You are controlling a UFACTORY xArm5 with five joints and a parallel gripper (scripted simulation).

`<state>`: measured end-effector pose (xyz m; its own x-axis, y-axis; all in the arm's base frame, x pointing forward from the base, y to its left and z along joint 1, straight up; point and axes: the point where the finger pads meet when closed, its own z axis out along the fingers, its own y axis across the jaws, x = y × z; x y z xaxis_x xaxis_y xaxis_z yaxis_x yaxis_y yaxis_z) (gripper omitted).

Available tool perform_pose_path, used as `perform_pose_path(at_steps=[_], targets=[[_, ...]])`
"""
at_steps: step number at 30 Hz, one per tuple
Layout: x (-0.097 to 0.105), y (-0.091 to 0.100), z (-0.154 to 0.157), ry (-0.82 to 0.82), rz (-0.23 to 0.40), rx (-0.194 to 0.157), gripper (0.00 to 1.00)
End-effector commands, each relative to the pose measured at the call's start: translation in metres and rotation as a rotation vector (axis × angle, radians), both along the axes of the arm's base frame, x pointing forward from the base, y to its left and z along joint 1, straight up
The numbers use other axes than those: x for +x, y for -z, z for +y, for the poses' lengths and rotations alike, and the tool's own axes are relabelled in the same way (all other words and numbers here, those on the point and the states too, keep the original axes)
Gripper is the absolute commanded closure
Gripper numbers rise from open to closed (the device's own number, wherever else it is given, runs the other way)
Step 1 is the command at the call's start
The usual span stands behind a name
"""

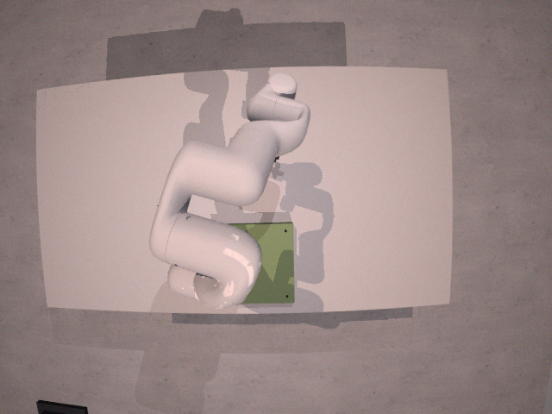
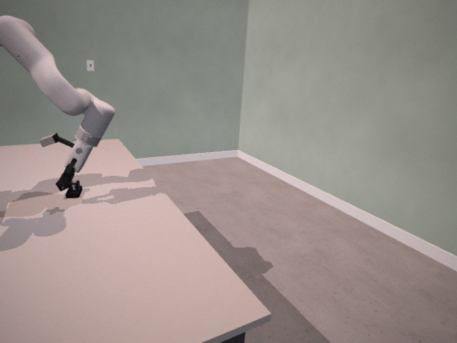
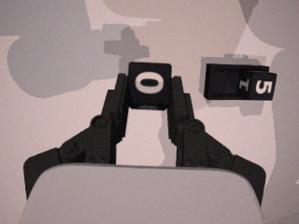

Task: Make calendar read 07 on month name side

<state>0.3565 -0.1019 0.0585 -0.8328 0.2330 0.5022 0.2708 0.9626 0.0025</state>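
My gripper (image 3: 149, 89) (image 2: 61, 184) is shut on a black cube (image 3: 149, 98), whose white 0 faces the wrist camera. It holds the cube above the table. The black tray (image 3: 223, 82) (image 2: 73, 194) lies on the table, to the right of the gripper in the wrist view. Another black cube (image 3: 263, 88) is at the tray's right end, with a white 5 on top and a 1 on the side toward the tray's vacant part. The month's name is not visible. In the top view the arm hides the tray, both cubes and nearly all of the gripper.
The white table (image 1: 379, 178) (image 2: 147, 276) carries a green base plate (image 1: 283, 241) near its lower edge in the top view. The arm (image 1: 214, 173) (image 2: 55, 81) reaches over it. Arm shadows cross the table around the tray.
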Motion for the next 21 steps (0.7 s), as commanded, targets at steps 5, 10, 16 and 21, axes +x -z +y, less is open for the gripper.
perform_pose_path(at_steps=[5,10,16,21], targets=[[0.003,0.0003,-0.0007,0.0,0.108,0.031,0.71],[0.0039,0.001,-0.0008,0.0,0.173,0.049,0.71],[0.0056,0.0028,-0.0011,-0.001,0.294,0.083,0.71],[0.0059,0.003,-0.0011,-0.001,0.309,0.088,0.71]])
